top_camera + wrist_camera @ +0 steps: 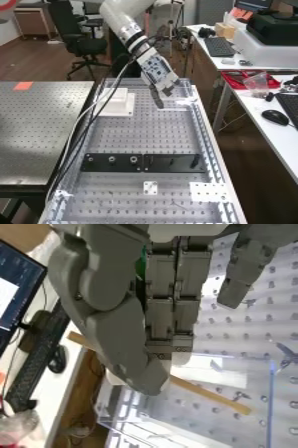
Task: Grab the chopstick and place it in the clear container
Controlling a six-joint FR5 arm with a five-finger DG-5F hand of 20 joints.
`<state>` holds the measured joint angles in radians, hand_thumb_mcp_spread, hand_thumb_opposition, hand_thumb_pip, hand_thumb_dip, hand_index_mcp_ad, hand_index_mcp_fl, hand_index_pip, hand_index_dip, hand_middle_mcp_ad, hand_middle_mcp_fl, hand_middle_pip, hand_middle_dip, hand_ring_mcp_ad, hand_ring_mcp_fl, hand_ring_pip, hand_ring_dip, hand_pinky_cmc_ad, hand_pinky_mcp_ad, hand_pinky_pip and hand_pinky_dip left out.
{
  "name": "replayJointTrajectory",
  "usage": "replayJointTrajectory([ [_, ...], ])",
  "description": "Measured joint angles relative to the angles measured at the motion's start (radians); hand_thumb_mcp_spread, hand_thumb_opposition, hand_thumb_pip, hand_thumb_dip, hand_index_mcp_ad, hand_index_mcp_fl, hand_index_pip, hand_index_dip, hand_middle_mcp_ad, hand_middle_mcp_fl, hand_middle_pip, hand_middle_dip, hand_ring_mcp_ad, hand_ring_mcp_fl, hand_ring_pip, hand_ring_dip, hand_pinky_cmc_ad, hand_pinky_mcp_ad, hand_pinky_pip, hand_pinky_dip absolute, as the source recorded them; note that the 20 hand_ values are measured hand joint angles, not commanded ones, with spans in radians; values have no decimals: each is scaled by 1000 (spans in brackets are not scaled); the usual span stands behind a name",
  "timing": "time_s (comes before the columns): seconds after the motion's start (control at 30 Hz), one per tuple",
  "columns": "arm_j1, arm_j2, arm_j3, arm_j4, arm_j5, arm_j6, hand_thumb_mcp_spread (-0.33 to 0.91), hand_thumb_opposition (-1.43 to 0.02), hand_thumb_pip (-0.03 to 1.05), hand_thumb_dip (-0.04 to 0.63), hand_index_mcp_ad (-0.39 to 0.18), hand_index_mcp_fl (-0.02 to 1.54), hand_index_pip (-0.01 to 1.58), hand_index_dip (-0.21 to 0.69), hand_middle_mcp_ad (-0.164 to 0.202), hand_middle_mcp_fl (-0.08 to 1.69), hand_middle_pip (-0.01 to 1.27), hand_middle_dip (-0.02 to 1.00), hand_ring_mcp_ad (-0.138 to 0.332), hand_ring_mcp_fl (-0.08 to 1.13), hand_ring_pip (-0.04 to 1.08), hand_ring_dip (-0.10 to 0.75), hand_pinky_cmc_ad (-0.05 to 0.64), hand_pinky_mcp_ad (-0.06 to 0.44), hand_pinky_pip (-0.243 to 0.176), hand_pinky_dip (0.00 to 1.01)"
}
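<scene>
I have the hand [120, 331] closed in a pinch on the wooden chopstick [209, 395], between the thumb and the fingers; one end sticks out past each side of the grip. One end appears across the clear container [271, 394], while the other end points away from it. How high the chopstick is above the container, I cannot tell.

My worry is the long shape. If I lower it aslant like this, an end may catch on the container's wall, and the stick may turn in the narrow pinch or slip out. If I release too early, it can roll or lie across the rim. The transparent walls are difficult for me to judge from here, so the thumb could also bump one.
</scene>
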<state>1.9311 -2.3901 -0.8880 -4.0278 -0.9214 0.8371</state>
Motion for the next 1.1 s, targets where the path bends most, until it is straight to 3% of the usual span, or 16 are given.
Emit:
replayJointTrajectory([
  [0.2,0,-20,23,-24,-9,-30,665,-1126,653,284,-147,956,1040,17,33,997,630,531,-42,897,70,531,429,314,-28,365],
  [0.77,-4,-66,75,-60,-1,-48,665,-1155,653,284,-147,1025,1019,17,31,1000,632,531,-47,953,112,541,429,311,-28,375],
  [0.97,-5,-83,95,-77,-7,-61,663,-1157,649,284,-148,1025,1019,14,-5,1002,660,527,-80,988,133,572,443,314,-28,375],
  [1.1,-4,-87,100,-78,-11,-78,654,-1161,649,284,-150,1025,1019,17,-5,1004,677,527,-84,993,131,590,442,311,-28,380],
])
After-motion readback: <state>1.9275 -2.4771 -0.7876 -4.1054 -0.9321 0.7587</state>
